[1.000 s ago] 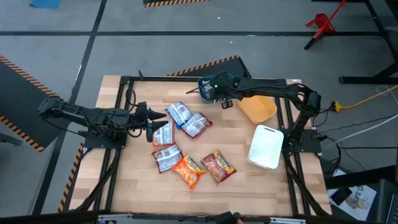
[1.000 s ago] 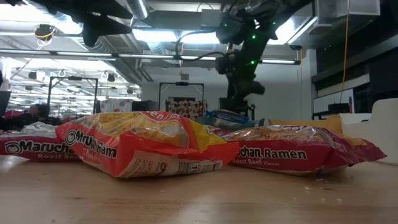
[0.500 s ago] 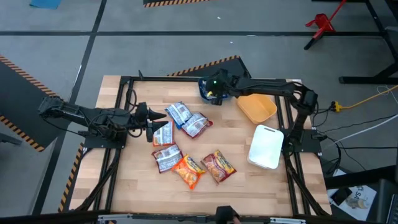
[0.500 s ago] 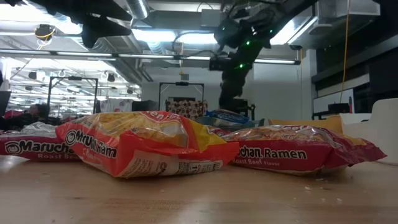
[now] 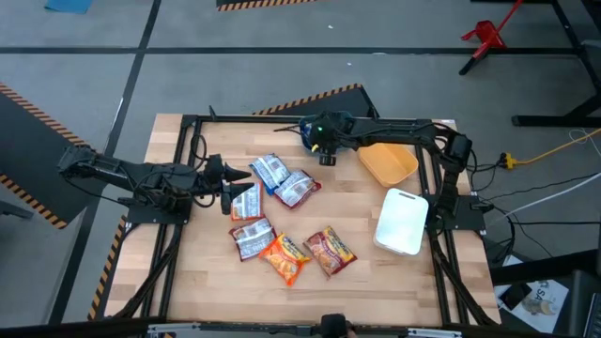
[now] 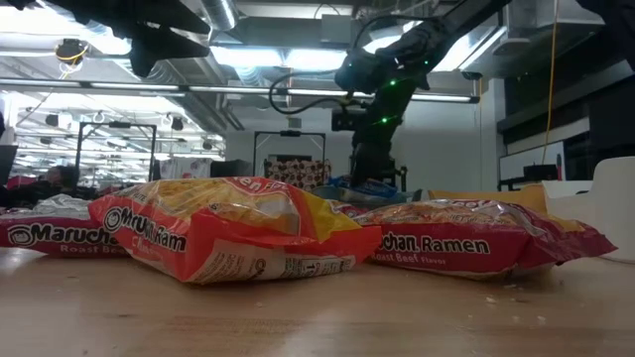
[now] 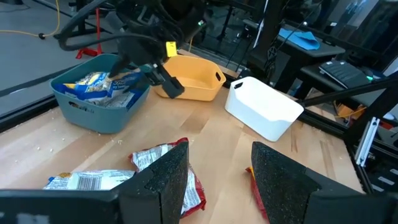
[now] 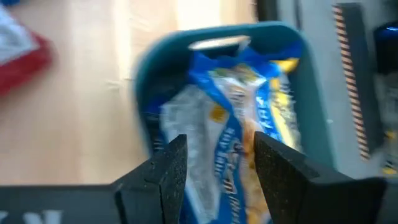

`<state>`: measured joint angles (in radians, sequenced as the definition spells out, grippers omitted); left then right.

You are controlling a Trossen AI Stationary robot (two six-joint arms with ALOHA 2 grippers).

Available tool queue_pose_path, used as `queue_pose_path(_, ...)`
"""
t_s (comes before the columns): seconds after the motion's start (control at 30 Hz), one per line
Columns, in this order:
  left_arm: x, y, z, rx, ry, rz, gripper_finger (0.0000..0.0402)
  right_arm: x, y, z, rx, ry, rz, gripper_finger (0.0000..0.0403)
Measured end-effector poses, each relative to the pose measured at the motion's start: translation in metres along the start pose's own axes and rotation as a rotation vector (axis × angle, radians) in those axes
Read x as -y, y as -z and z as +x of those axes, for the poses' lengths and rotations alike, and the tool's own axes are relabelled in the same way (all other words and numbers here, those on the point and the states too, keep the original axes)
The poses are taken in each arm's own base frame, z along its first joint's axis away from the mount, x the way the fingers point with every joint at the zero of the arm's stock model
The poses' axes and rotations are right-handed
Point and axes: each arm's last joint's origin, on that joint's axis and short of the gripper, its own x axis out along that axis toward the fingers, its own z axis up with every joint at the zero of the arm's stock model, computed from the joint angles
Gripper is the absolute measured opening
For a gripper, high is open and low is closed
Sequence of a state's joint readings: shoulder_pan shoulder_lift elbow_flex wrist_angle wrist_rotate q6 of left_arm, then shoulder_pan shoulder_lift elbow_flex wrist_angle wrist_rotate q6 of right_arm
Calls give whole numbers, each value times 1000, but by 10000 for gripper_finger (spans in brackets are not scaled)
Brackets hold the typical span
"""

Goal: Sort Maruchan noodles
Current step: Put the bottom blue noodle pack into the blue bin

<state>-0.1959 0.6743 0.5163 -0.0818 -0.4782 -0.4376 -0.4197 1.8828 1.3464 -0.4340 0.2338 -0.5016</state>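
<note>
Several Maruchan packets lie flat mid-table: a blue-and-white one (image 5: 270, 171), red-and-silver ones (image 5: 298, 189) (image 5: 246, 202) (image 5: 252, 237), an orange one (image 5: 285, 258) and a red one (image 5: 329, 251). More blue-and-yellow packets (image 8: 249, 124) lie inside the teal bin (image 5: 306, 130) at the far edge. My right gripper (image 8: 214, 180) hangs open just over that bin, fingers pointing down at its packets; it shows above the bin (image 6: 372, 169) in the low view. My left gripper (image 7: 221, 186) waits open and level at the table's left, beside the packets (image 5: 233, 192).
An orange bin (image 5: 389, 162) and a white bin (image 5: 402, 221) stand on the table's right side, near the right arm. Bare wood lies along the near edge (image 5: 310, 305). The black frame rails (image 5: 188, 122) border the table.
My right gripper has shifted a little toward the table's left, settling over the teal bin, and its wrist has turned. The left arm and the packets on the table have kept still.
</note>
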Motion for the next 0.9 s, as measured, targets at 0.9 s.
queue_pose_path(0.9,-1,1,0,-14,-6,10,170,10,-10,-5,74,138,90,44)
